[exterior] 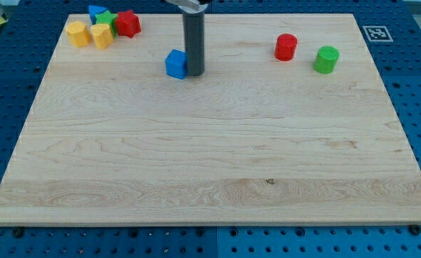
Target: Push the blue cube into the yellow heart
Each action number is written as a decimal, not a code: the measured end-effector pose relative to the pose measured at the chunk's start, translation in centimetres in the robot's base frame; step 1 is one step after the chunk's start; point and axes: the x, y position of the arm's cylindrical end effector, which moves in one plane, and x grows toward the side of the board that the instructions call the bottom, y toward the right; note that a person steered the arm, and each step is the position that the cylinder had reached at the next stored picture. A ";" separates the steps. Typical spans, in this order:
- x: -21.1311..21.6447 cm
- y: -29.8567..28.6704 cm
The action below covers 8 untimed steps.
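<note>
The blue cube [175, 64] sits on the wooden board near the view's top, left of centre. My tip [195, 73] stands right beside it, touching or nearly touching its right side. The yellow heart [102, 35] lies in a cluster at the view's top left, well to the left of and above the cube. The rod rises straight up out of the view.
The top-left cluster also holds an orange-yellow block [78, 33], a blue block [96, 12], a green star [107, 18] and a red block [128, 24]. A red cylinder [286, 47] and a green cylinder [326, 59] stand at the top right. The board's edge [210, 225] runs along the bottom.
</note>
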 end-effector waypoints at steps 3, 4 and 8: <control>-1.5 -10.0; -3.1 -13.3; 3.3 14.6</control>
